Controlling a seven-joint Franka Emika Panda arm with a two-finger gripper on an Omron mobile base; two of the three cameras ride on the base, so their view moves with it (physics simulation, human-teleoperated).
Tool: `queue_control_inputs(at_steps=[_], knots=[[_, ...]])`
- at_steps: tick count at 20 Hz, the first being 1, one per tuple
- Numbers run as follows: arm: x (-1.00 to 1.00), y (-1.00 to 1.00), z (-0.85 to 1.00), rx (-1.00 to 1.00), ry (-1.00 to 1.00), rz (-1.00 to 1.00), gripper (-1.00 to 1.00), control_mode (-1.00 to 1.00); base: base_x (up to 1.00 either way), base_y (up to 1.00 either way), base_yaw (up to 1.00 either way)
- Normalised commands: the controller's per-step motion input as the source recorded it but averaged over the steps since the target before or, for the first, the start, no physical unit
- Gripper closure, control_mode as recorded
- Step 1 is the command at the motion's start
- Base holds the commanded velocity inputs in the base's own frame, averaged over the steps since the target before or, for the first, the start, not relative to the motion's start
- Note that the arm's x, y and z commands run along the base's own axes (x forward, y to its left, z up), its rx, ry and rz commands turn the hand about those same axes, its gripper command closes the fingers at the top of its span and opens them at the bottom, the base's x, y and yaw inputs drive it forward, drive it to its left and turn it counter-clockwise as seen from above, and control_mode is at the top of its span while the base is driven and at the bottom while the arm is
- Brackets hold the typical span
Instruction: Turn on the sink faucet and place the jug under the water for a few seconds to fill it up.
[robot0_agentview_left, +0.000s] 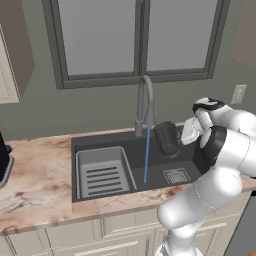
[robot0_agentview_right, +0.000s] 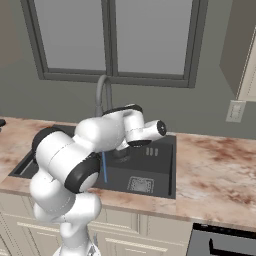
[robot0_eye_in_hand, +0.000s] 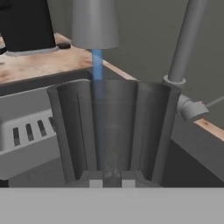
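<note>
Faucet (robot0_agentview_left: 145, 102) running, water (robot0_agentview_left: 146, 155) falling into the sink (robot0_agentview_left: 187, 162); jug (robot0_agentview_left: 167, 137) held in the pincer (robot0_eye_in_hand: 111, 178), closed on its near wall, just beside the stream and seemingly not yet under it. Left to do: shifting the jug under the spray head, holding briefly. Arm bent over the counter (robot0_agentview_left: 35, 185), forearm level, hand pointing toward the faucet.

In the right base view the arm covers most of the jug and the lower part of the sink faucet (robot0_agentview_right: 102, 92). The tool's (robot0_eye_in_hand: 112, 178) jaws are closed on the jug.
</note>
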Motion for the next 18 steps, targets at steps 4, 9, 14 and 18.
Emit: queue_control_inputs(at_steps=[4,9,14,18], knots=[[0.02,0.17,-0.06,0.00,-0.05,0.00,1.00,-1.00,0.00,0.00,0.00],[0.05,0.16,-0.02,0.00,-0.02,0.00,1.00,-1.00,0.00,0.00,0.00],[0.06,0.11,-0.01,0.00,-0.01,0.00,1.00,-1.00,0.00,0.00,0.00],[0.13,0.08,0.00,0.00,-0.03,0.01,1.00,-1.00,0.00,0.00,0.00]])
